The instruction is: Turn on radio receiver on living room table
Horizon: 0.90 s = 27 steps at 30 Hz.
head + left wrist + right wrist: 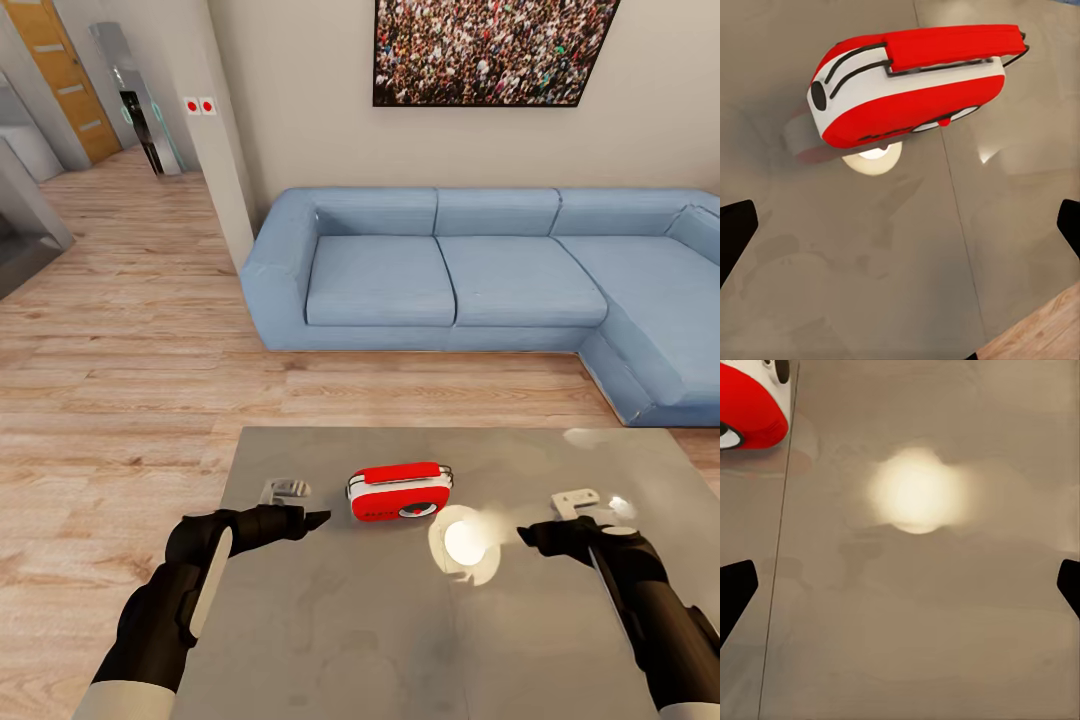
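Both my arms hang over the table (300, 640), nearest to me. My left gripper (318, 519) points at the radio receiver (400, 491) from just beside its left end, not touching. In the left wrist view the fingertips (736, 234) sit at the frame edges, jaws spread wide, nothing between them but tabletop, with the radio receiver (911, 82) ahead of them. My right gripper (527, 535) is on the radio's other side, well apart from it; the right wrist view shows its fingertips (735, 589) wide apart too, empty, over the glossy top, with a corner of the radio receiver (750, 405) at the edge. A bright light reflection (466, 541) glares on the table between the radio and the right gripper. The radio stands upright near the table's middle, dial on the front facing me, handle on top. Beyond the table is wood plank floor (120, 380), then the light-blue sectional sofa (480, 280) against the wall, with the framed crowd picture (490, 50) above it. Far left of the sofa, a wooden door (65, 75).
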Tool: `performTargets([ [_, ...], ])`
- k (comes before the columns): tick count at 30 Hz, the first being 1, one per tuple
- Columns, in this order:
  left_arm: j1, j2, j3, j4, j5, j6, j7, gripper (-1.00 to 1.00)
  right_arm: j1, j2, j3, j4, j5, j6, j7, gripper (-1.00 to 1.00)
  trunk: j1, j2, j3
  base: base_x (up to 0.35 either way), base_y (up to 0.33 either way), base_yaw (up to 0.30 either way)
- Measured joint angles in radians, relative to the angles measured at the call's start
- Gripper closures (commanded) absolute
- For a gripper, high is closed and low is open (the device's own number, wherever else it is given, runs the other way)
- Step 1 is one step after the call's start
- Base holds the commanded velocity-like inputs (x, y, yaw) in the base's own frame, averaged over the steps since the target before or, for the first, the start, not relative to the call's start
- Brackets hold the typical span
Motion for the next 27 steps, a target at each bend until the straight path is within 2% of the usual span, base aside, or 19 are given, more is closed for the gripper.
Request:
performTargets([
  [27, 0.0, 0.0, 0.002, 0.008, 0.002, 0.0, 0.001, -1.0, 0.0, -0.003, -0.003, -0.007, -0.003, -0.006, 0.016, -1.0, 0.0, 0.0, 0.0, 0.0, 0.0, 0.0],
])
